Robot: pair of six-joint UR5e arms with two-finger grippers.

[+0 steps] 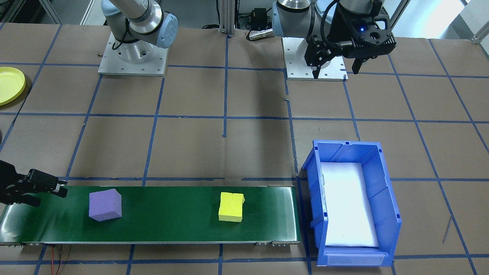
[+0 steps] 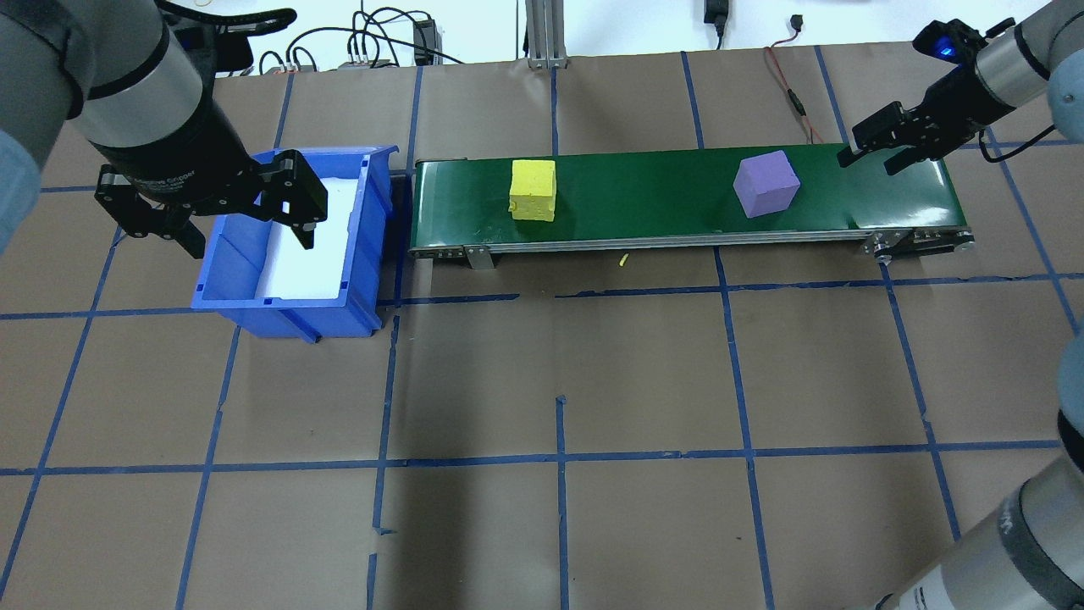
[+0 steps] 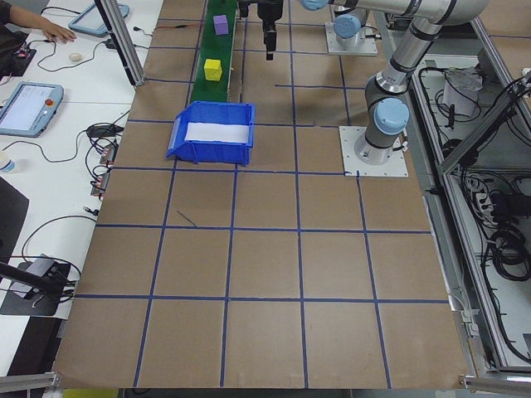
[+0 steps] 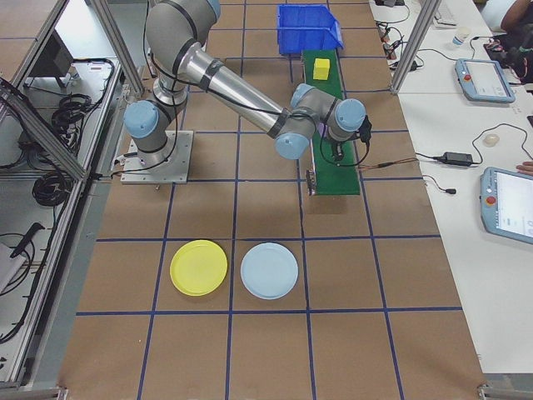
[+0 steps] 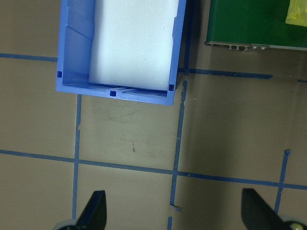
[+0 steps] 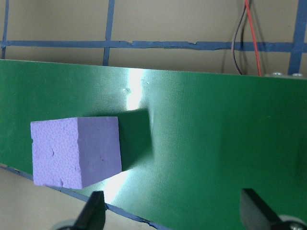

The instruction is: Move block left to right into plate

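Two foam blocks lie on the green conveyor belt (image 2: 652,199): a purple block (image 2: 765,184) near its right end and a yellow block (image 2: 533,190) near its left end. My right gripper (image 2: 870,161) hovers open over the belt's right end, right of the purple block (image 6: 76,151), with nothing between its fingers (image 6: 93,213). The left gripper (image 2: 247,241) hangs open and high above the table beside the blue bin (image 2: 360,246), holding nothing. The yellow plate (image 4: 198,267) rests on the table well away from the belt and shows at the left edge of the front view (image 1: 9,86).
A pale blue plate (image 4: 269,271) lies beside the yellow one. The blue bin (image 1: 386,198) with a white liner stands at the belt's left end. Red and black wires (image 6: 247,33) run behind the belt. Blue tape lines grid the brown table.
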